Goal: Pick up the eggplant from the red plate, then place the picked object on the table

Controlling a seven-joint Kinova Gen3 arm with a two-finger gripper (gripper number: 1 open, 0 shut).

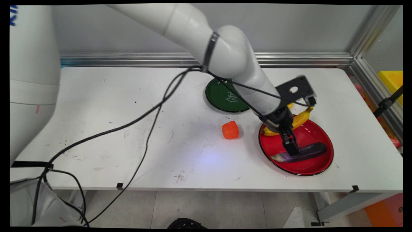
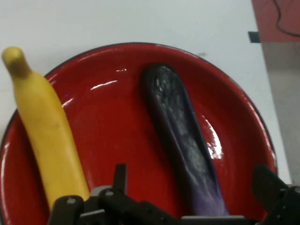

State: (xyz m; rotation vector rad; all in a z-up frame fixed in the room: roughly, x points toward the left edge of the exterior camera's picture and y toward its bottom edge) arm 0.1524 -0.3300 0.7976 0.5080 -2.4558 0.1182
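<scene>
Robot hand (image 1: 291, 145), fingers spread wide and empty, straddles a dark purple eggplant (image 1: 302, 153) on a red plate (image 1: 317, 169). Banana (image 1: 299, 120) lies at 12 o'clock on the plate. Orange cube (image 1: 230, 130) sits on the counter (image 1: 128, 96) at 9 o'clock.

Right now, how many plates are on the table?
2. A red plate at the near right holds a banana and an eggplant, with the gripper over it. A green plate sits behind, partly hidden by the arm.
</scene>
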